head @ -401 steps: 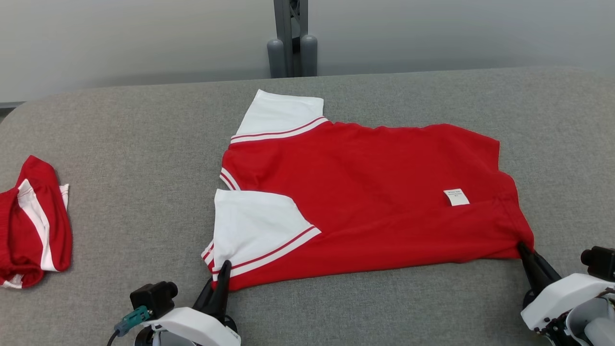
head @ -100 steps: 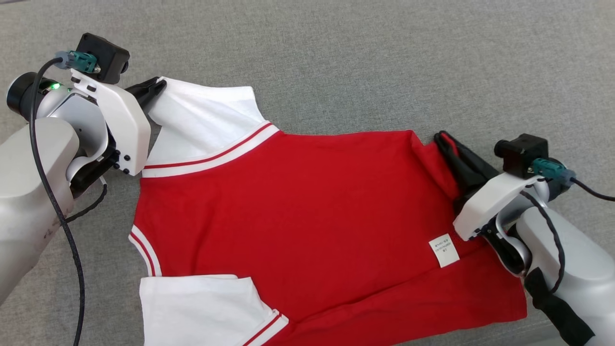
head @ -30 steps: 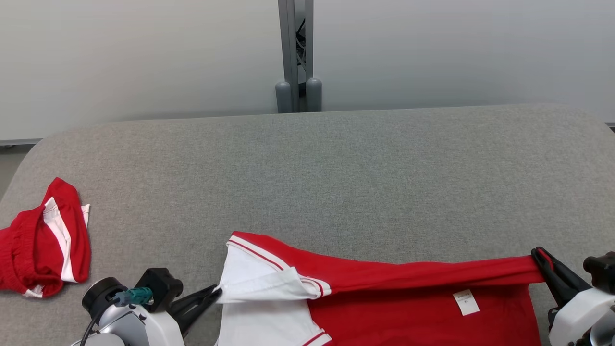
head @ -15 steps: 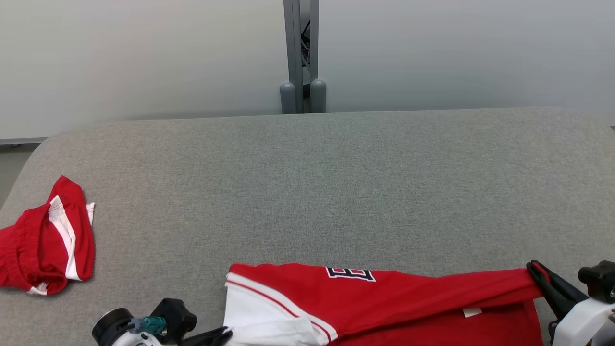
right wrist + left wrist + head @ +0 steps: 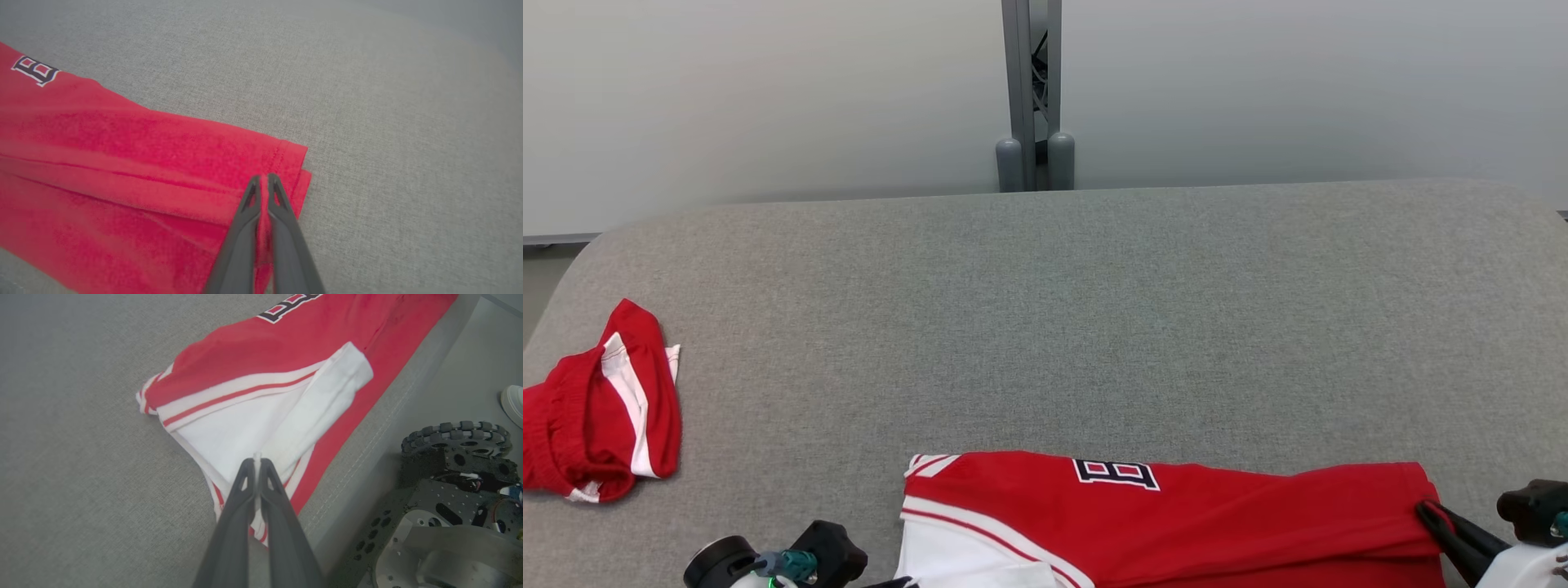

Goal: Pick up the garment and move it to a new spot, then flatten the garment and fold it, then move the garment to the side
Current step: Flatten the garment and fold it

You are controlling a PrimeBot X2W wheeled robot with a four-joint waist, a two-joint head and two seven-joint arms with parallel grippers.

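the garment (image 5: 1217, 514) runs off the head view's bottom edge — near part unseen.

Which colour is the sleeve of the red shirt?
The sleeve is white, trimmed with a red stripe; the left wrist view shows it best.

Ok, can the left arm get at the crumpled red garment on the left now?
Probably not yet: the left gripper has its jaws shut on the jersey sleeve; the path otherwise looks free.

Grey fabric surface (image 5: 1045, 310), red shirt (image 5: 1217, 514), red shorts (image 5: 572, 425)
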